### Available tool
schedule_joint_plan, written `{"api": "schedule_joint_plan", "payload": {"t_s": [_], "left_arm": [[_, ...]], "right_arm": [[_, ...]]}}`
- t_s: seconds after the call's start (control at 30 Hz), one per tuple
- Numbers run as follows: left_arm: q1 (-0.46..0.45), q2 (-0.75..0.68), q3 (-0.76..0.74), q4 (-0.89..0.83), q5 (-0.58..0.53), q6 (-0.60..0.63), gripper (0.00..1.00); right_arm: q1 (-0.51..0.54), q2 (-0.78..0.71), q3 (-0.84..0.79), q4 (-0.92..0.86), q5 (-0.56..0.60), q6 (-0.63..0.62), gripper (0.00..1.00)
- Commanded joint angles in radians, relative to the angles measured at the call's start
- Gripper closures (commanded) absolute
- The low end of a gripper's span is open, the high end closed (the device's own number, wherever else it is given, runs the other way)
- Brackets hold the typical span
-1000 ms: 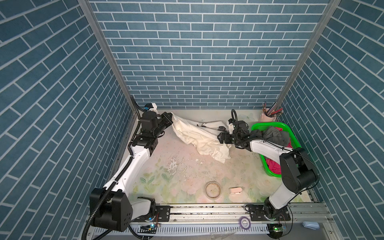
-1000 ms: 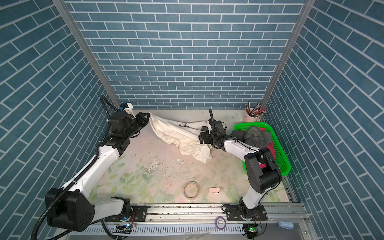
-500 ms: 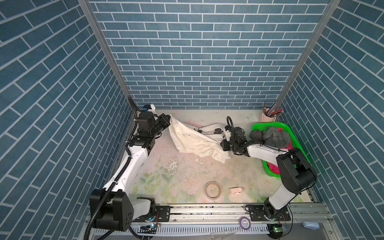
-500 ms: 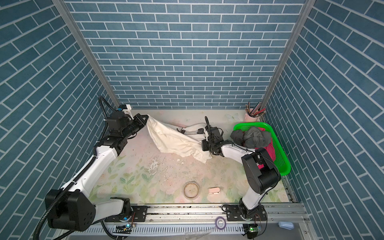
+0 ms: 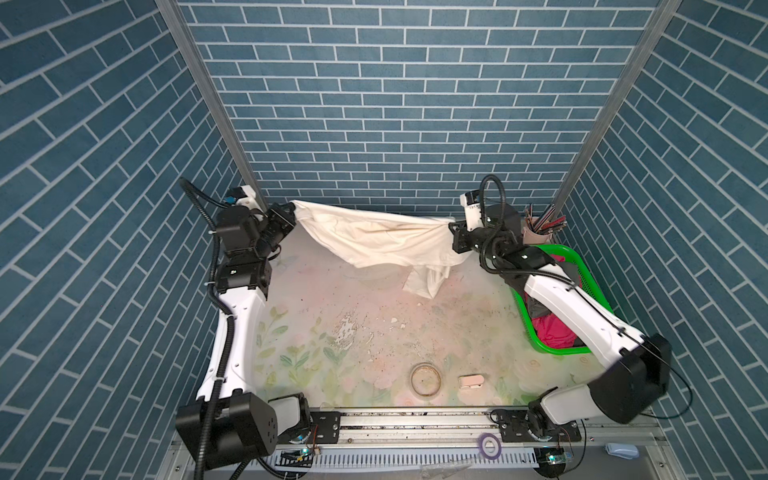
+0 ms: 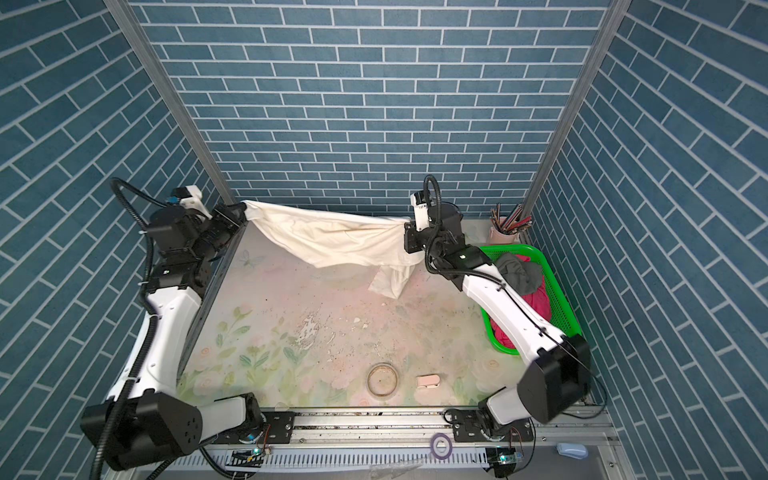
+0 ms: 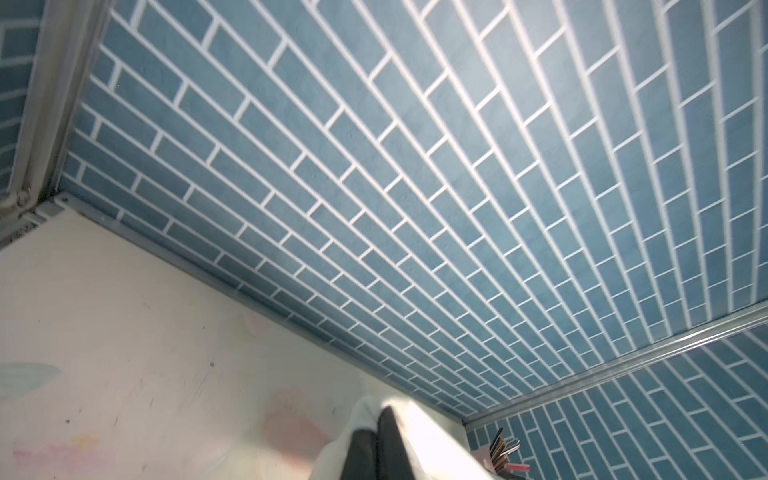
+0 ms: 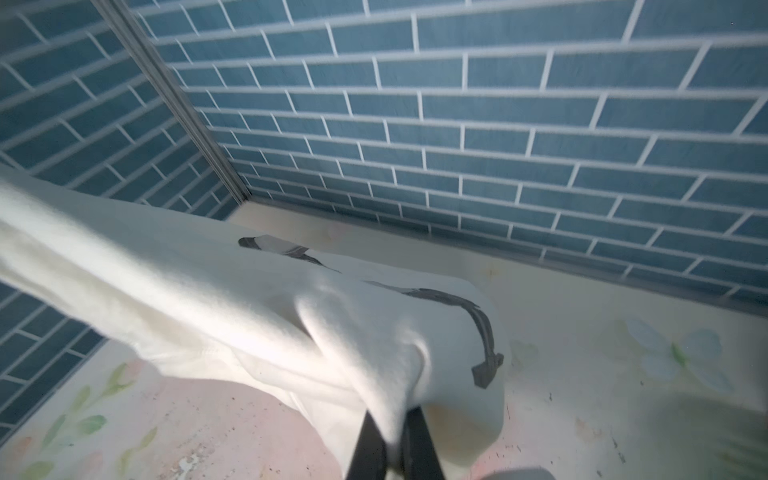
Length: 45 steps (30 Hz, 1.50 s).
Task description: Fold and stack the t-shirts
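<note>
1. The desk [image 5: 332,299] is a flat sheet printed with pale flowers and leaves, scuffed and flaked near its middle.
2. The cream t-shirt [image 5: 374,237], soft and creased, hangs in the air over the far part of the desk, stretched as a sagging band between the two grippers. A loose fold droops under its right end; whether it reaches the desk I cannot tell. The right wrist view shows black brush-like marks on the cloth [image 8: 208,299].
3. The green basket [image 5: 559,250], rigid plastic mesh, stands at the desk's right edge, under the right arm.
4. In it lie a crumpled dark grey shirt [image 6: 517,274] and a magenta shirt [image 6: 538,305], the grey one on top.
5. The left gripper [image 5: 291,212] is clamped on the cream t-shirt's left end, at the far left corner; its dark fingers [image 7: 361,453] press together with cloth around them.
6. The right gripper [image 5: 453,232] is clamped on the bunched right end, near the basket.
7. A pinkish cup of pencils [image 5: 538,237] stands at the far right corner.
8. A thin ring [image 5: 412,379] and a small pink block [image 5: 471,381] lie near the front edge, apart.
</note>
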Motion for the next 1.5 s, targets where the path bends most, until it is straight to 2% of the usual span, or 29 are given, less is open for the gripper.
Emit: {"api": "schedule_joint_plan", "payload": {"t_s": [0.0, 0.1, 0.2, 0.33, 0.43, 0.53, 0.77, 0.87, 0.97, 1.13, 1.33, 1.43, 1.47], "left_arm": [[0.057, -0.097, 0.082, 0.02, 0.002, -0.005, 1.0], [0.059, -0.107, 0.103, -0.013, 0.003, 0.01, 1.0], [0.061, -0.091, 0.029, 0.006, -0.001, -0.015, 1.0], [0.063, -0.063, -0.083, 0.033, -0.015, -0.013, 1.0], [0.063, -0.032, -0.132, 0.038, -0.023, 0.012, 1.0], [0.07, 0.002, -0.145, 0.01, -0.046, 0.052, 1.0], [0.08, -0.004, -0.207, 0.039, -0.026, 0.044, 1.0], [0.079, -0.014, -0.222, 0.042, -0.021, 0.045, 1.0], [0.079, -0.023, -0.246, 0.054, -0.017, 0.039, 1.0], [0.077, -0.023, -0.265, 0.069, 0.0, 0.034, 1.0], [0.042, -0.012, -0.292, 0.092, 0.001, 0.025, 1.0], [0.027, -0.008, -0.297, 0.096, -0.001, 0.025, 1.0], [0.023, -0.007, -0.298, 0.096, 0.0, 0.025, 1.0]], "right_arm": [[0.039, -0.175, -0.112, 0.014, 0.0, -0.053, 0.93], [0.04, -0.221, -0.249, 0.021, -0.036, 0.02, 0.77], [0.04, -0.167, -0.355, 0.023, -0.053, 0.083, 0.57], [0.039, -0.086, -0.403, 0.005, -0.056, 0.157, 0.3], [0.04, -0.049, -0.426, 0.013, -0.064, 0.17, 0.18], [0.037, -0.02, -0.434, -0.018, -0.046, 0.185, 0.12], [0.029, 0.07, -0.495, -0.014, -0.036, 0.195, 0.12], [0.025, 0.077, -0.545, 0.018, -0.023, 0.244, 0.21], [0.031, 0.092, -0.584, 0.052, -0.071, 0.319, 0.29], [0.071, 0.071, -0.658, 0.102, -0.067, 0.417, 0.3], [0.094, 0.1, -0.729, 0.235, -0.1, 0.539, 0.37], [0.099, 0.135, -0.732, 0.3, -0.106, 0.569, 0.46], [0.1, 0.149, -0.725, 0.319, -0.108, 0.576, 0.53]]}}
